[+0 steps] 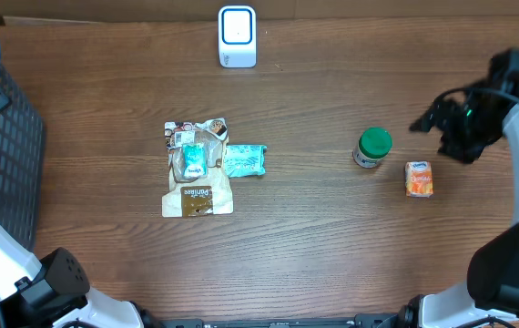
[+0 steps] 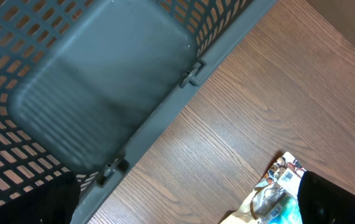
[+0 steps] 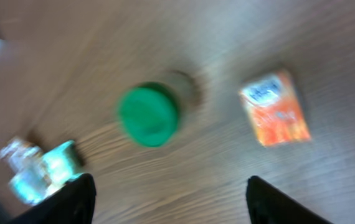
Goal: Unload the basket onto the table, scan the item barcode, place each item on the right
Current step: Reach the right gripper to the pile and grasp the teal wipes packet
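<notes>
Several items lie on the wooden table: a brown snack bag (image 1: 198, 169), a teal packet (image 1: 244, 160) beside it, a green-lidded jar (image 1: 371, 148) and a small orange carton (image 1: 419, 179). The white scanner (image 1: 237, 36) stands at the far edge. My right gripper (image 1: 428, 123) hovers just right of the jar and above the carton. In the blurred right wrist view its jaws (image 3: 177, 205) stand open and empty, with the green lid (image 3: 148, 114) and orange carton (image 3: 275, 116) ahead. My left gripper (image 2: 184, 208) is open, empty, at the basket's edge.
A dark grey mesh basket (image 1: 5, 155) fills the left side of the table; its rim (image 2: 165, 118) runs diagonally through the left wrist view. The snack bag (image 2: 271, 196) shows by the left gripper's right finger.
</notes>
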